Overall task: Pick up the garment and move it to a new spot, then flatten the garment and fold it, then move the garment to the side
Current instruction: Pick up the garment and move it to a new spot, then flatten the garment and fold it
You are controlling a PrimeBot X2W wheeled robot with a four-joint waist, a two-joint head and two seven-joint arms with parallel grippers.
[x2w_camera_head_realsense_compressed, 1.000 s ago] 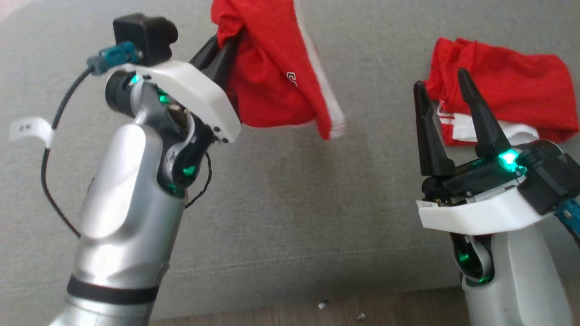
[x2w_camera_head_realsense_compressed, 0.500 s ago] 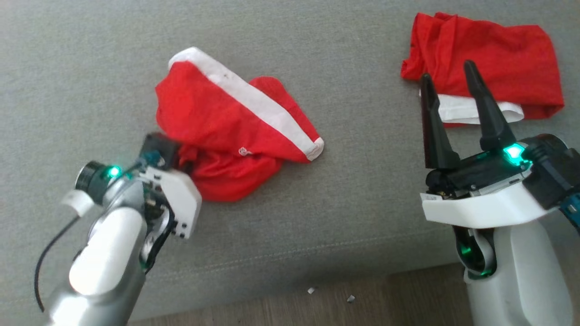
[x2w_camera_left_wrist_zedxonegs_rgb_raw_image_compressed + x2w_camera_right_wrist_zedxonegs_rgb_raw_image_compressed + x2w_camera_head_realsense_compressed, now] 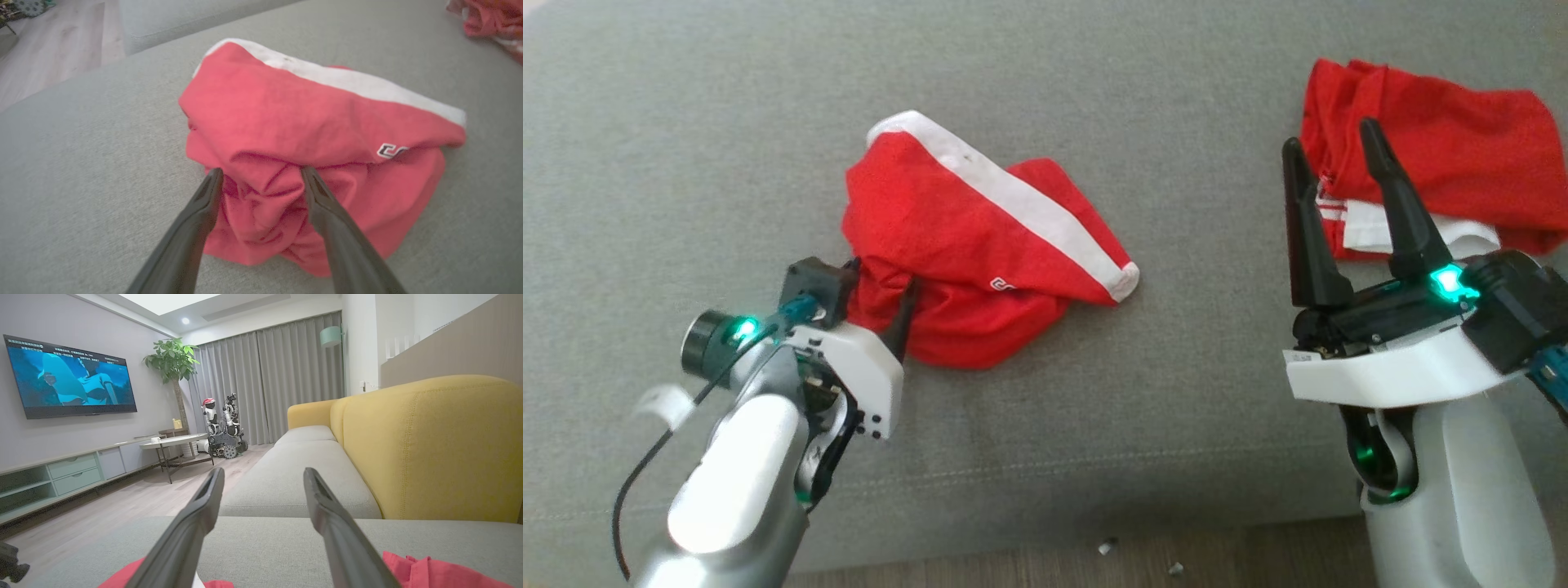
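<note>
The garment [image 3: 980, 245], red shorts with a white band and a small logo, lies crumpled on the grey sofa seat [image 3: 686, 163]. My left gripper [image 3: 880, 286] is low at its near-left edge. In the left wrist view the left gripper [image 3: 261, 171] stands open, its fingers spread on either side of a bunched fold of the garment [image 3: 310, 118]. My right gripper [image 3: 1330, 139] is open and empty at the right, raised in front of a second red garment [image 3: 1445, 155]. The right wrist view has the right gripper [image 3: 263, 471] pointing along the sofa.
The second red garment [image 3: 486, 20] with white trim lies at the far right of the seat. The seat's front edge and the wooden floor [image 3: 1258, 555] run along the bottom. A yellow backrest [image 3: 429, 449] rises beside the seat; a coffee table [image 3: 175, 443] stands on the floor.
A second ago my left gripper held the garment up in the air. It came down to the seat, and its fingers have now opened; the garment lies on the cushion. The head camera shifted slightly.
</note>
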